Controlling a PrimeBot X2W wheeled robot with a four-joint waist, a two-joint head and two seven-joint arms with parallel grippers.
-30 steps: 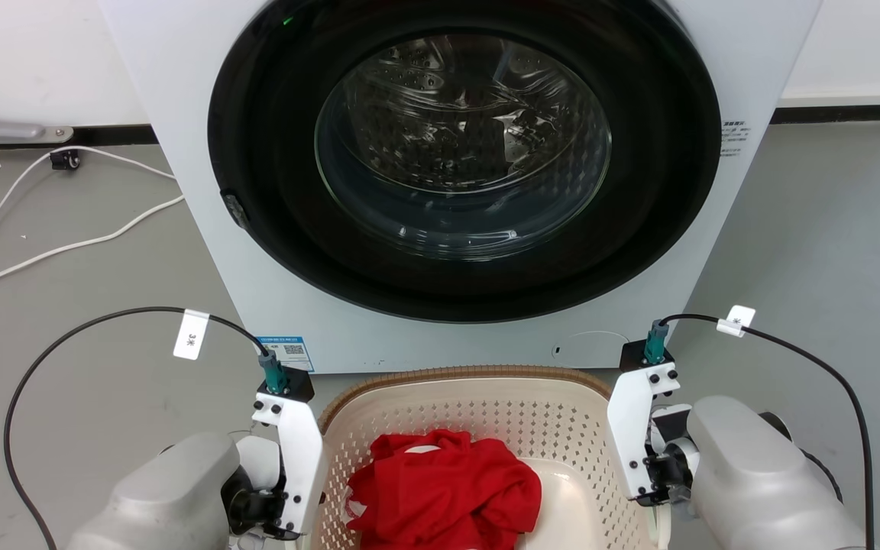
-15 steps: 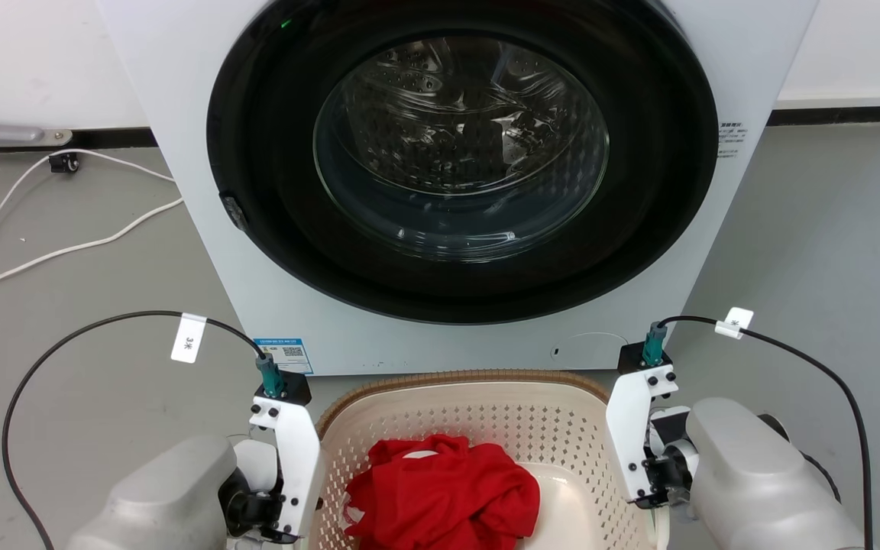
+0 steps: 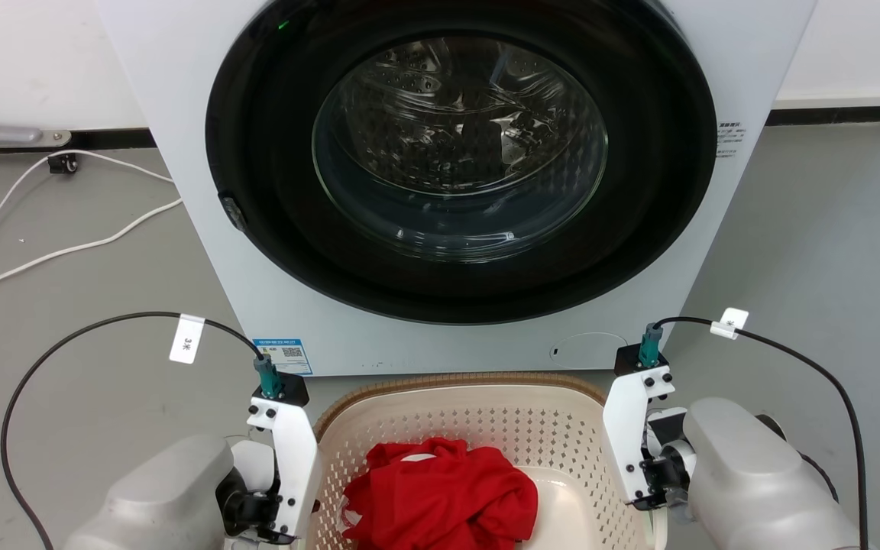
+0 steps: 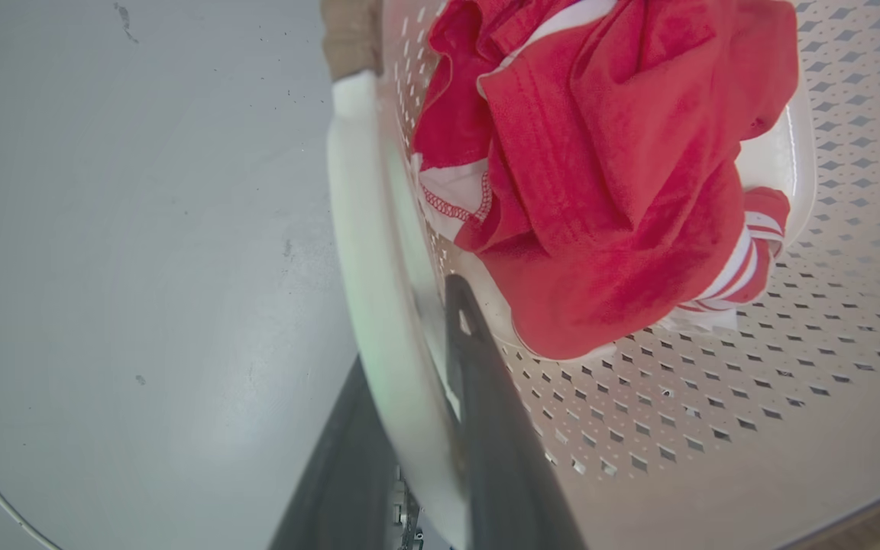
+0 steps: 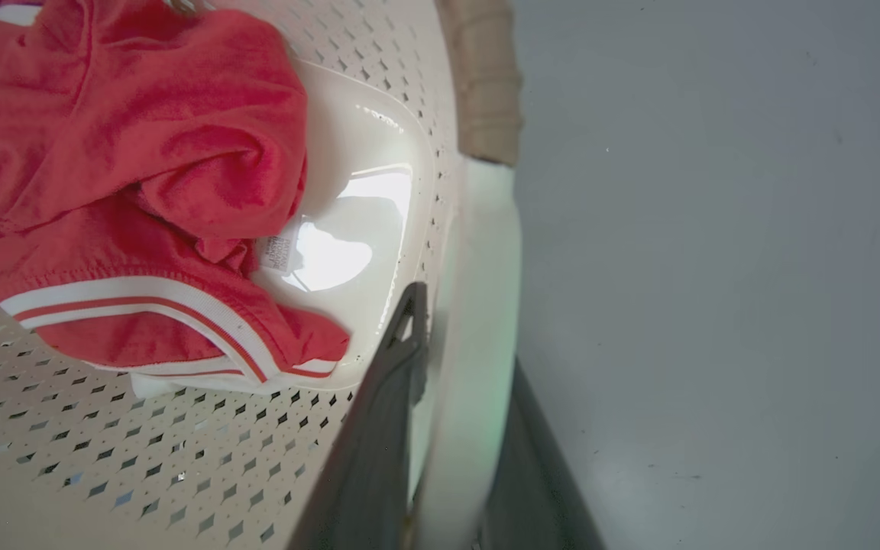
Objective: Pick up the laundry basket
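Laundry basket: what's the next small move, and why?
Probably lift straight up, evenly on both sides: the left pincer and right pincer each clamp a white handle of the laundry basket, one finger inside, one outside, with a red garment loose inside.

White front-loading washer (image 3: 455, 336) with dark round door (image 3: 459, 153) (drum visible through the glass); blue label (image 3: 282, 354); white cable (image 3: 66, 248) on grey floor (image 3: 829, 244); crumpled red garment (image 3: 440, 496), white-trimmed.

The laundry basket (image 3: 486, 418) before the washer (image 3: 279, 305), garment (image 3: 440, 496) inside, cord (image 3: 66, 248) at washer's left.
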